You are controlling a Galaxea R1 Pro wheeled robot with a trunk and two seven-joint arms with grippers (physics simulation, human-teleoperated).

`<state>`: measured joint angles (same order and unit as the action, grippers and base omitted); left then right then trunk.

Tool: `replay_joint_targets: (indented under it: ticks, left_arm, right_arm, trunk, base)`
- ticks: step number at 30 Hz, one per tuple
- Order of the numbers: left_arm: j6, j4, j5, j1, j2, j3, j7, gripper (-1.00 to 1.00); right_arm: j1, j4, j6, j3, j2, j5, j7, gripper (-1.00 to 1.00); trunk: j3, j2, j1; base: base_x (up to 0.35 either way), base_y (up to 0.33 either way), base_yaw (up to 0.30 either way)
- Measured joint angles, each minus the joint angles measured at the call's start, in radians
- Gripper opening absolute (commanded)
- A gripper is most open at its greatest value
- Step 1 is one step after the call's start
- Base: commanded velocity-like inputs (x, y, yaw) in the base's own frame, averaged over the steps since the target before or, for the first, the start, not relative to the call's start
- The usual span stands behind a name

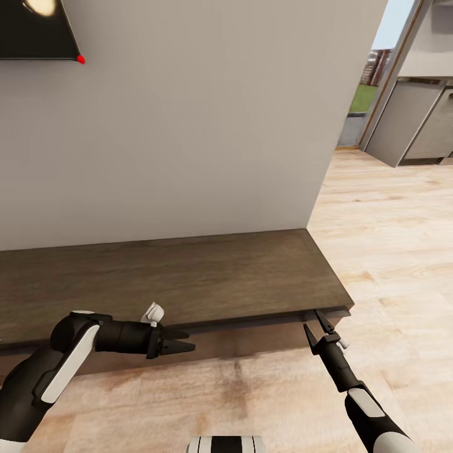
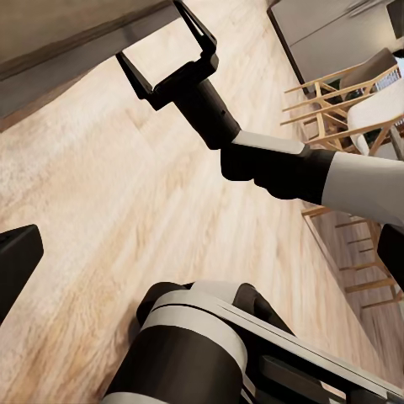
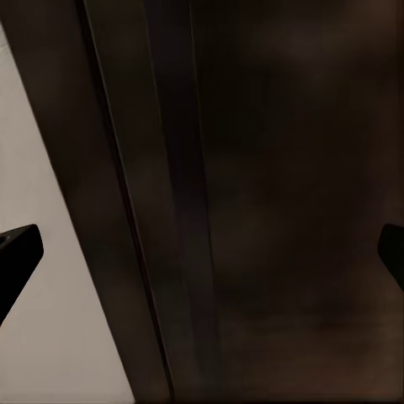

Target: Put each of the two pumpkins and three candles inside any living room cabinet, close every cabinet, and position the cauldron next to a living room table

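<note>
1. Reaching for the right end of the cabinet [image 1: 189, 277], the right tool [image 1: 318, 328] is seen with its fingers spread wide, empty, at the seam under the top's front edge.
2. The left tool [image 1: 179, 346] is held wide open, gripping nothing, in front of the cabinet's dark front.
3. Pumpkins and candles cannot be placed from these views.
4. A slip is judged likely: the handleless front offers little purchase, and thin fingertips could be skidded off or jammed against the top edge.
</note>
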<state>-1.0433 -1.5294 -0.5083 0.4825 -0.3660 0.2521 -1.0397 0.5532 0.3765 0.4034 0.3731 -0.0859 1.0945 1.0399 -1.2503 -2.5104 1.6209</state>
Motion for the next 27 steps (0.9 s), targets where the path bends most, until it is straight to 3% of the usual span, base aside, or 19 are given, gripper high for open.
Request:
replay_joint_targets:
  ticks: [22, 23, 27]
  left_arm:
    - [0.0, 0.0, 0.0, 0.0, 0.0, 0.0, 0.0, 1.0]
    - [0.0, 0.0, 0.0, 0.0, 0.0, 0.0, 0.0, 1.0]
    - [0.0, 0.0, 0.0, 0.0, 0.0, 0.0, 0.0, 1.0]
  right_arm:
    - [0.0, 0.0, 0.0, 0.0, 0.0, 0.0, 0.0, 1.0]
    - [0.0, 0.0, 0.0, 0.0, 0.0, 0.0, 0.0, -1.0]
    - [0.0, 0.0, 0.001, 0.0, 0.0, 0.0, 0.0, -1.0]
  trunk:
    - [0.0, 0.0, 0.0]
    - [0.0, 0.0, 0.0]
    - [0.0, 0.0, 0.0]
  base:
    - [-0.002, 0.0, 0.0]
    - [0.0, 0.0, 0.0]
    - [0.0, 0.0, 0.0]
